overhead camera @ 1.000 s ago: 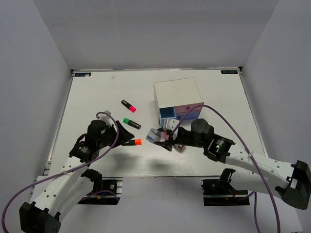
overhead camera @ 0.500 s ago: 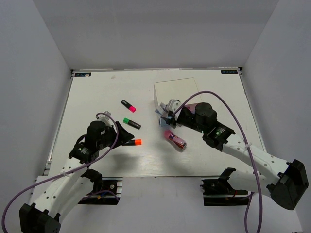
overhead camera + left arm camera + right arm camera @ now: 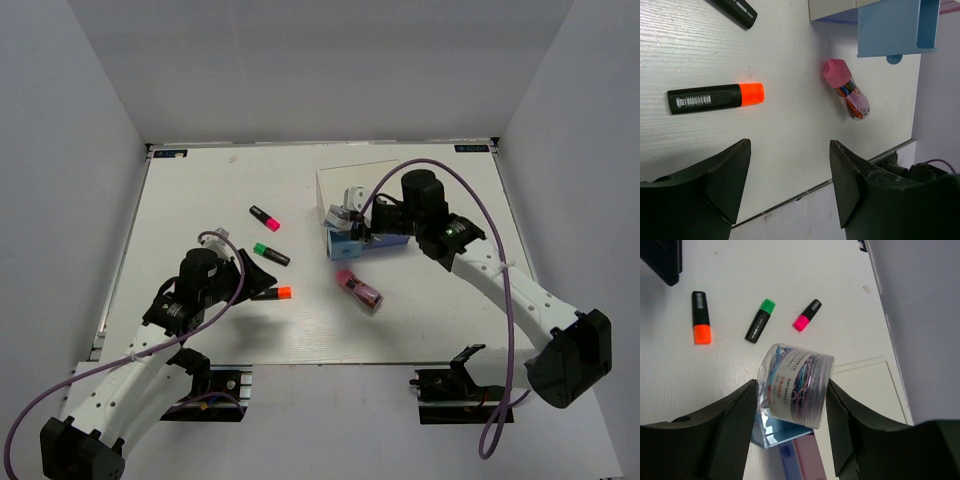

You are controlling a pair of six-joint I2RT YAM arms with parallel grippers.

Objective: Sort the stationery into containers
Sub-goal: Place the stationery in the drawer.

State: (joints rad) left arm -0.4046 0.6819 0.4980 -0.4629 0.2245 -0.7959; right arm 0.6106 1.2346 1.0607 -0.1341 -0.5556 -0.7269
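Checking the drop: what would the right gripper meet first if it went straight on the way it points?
Most likely the table top on the left, past the open light-blue drawer, seen just beyond the clip tub that the right gripper holds. The depth between them is unclear.

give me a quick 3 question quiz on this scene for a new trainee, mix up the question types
1. True or false: the right tool is empty.
2. Which one lies nearest the left tool? A pink-capped; B green-capped; C orange-capped highlighter.
3. Which drawer of the box stands pulled out?

Key
1. False: it holds a clear tub of paper clips.
2. C.
3. The light-blue drawer.
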